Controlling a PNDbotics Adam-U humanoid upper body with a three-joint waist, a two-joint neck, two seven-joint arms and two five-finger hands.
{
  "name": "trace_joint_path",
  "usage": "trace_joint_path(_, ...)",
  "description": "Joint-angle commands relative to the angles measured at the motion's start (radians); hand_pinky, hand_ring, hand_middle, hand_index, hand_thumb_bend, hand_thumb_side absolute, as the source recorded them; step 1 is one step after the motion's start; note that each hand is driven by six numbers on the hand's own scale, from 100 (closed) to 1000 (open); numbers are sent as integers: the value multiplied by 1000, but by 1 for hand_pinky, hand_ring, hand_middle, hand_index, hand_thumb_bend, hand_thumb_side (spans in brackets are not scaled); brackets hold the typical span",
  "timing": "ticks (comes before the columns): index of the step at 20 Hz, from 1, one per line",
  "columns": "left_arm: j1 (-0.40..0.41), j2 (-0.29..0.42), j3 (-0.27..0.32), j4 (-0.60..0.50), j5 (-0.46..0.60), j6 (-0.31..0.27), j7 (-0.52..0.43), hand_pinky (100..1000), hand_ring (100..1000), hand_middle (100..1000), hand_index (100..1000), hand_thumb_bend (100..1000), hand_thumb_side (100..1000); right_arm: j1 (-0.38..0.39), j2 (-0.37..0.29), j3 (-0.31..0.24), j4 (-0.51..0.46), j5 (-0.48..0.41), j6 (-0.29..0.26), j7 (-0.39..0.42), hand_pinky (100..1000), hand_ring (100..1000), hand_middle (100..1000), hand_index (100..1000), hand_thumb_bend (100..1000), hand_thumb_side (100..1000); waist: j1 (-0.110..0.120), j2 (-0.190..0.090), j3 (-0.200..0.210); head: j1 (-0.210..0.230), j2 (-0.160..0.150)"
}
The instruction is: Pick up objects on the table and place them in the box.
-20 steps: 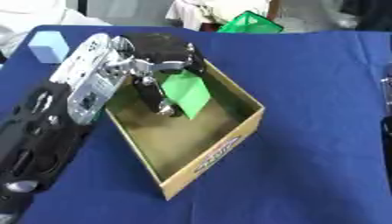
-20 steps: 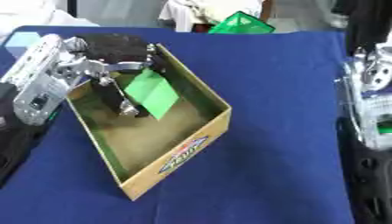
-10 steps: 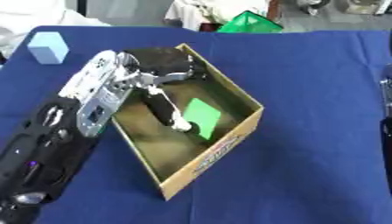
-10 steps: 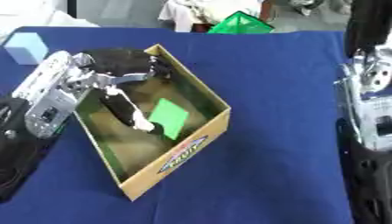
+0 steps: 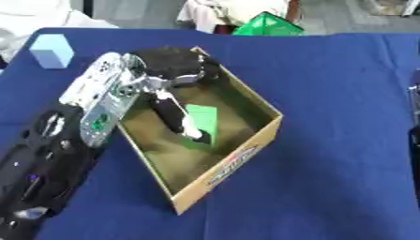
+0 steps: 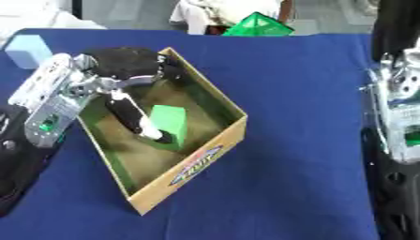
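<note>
While the left hand (image 5: 168, 70) hangs over the box (image 5: 238, 154) with fingers spread and 1 resting beside the green block (image 5: 201, 123) lying flat on the floor inside, lifting straight up should avoid dragging it.

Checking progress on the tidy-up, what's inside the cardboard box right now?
Inside the cardboard box lies a green block on the bottom, with the left hand reaching in beside it. The hand covers the box's far corner, so anything there is hidden.

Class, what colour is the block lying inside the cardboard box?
Green block, clearest in the right eye view.
</note>
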State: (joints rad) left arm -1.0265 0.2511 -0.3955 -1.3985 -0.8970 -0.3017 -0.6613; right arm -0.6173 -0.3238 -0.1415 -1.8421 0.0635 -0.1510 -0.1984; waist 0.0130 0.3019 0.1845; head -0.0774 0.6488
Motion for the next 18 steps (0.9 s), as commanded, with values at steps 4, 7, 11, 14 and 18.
trace_joint_path(4, -36, 79, 63, -83, 46, 25, 47, 770, 830, 794, 906, 536, 481, -10, -14, -8, -24, -2, 2, -7, 824, 836, 621, 856, 199, 1000, 3, -27, 0, -1, -8)
trace_joint_path(7, -52, 160, 113, -108, 70, 55, 71, 777, 836, 793, 899, 524, 459, -8, -20, -11, -25, 1, 2, -11, 824, 836, 621, 853, 198, 1000, 7, -25, 1, -9, -4)
trace_joint_path(11, -62, 275, 186, -84, 99, 95, 100, 782, 843, 783, 880, 527, 441, -9, -29, -14, -25, 4, 2, -15, 824, 836, 622, 853, 198, 1000, 11, -21, 3, -20, 0)
trace_joint_path(14, -60, 344, 224, -25, 103, 105, 126, 782, 847, 783, 876, 546, 439, -14, -35, -15, -24, 6, 1, -16, 824, 837, 623, 853, 198, 1000, 11, -16, 2, -28, -1)
trace_joint_path(18, -54, 407, 255, 62, 79, 98, 164, 791, 859, 793, 875, 571, 428, -25, -44, -18, -20, 11, -4, -20, 824, 844, 629, 855, 205, 1000, 7, -8, -3, -39, -5)
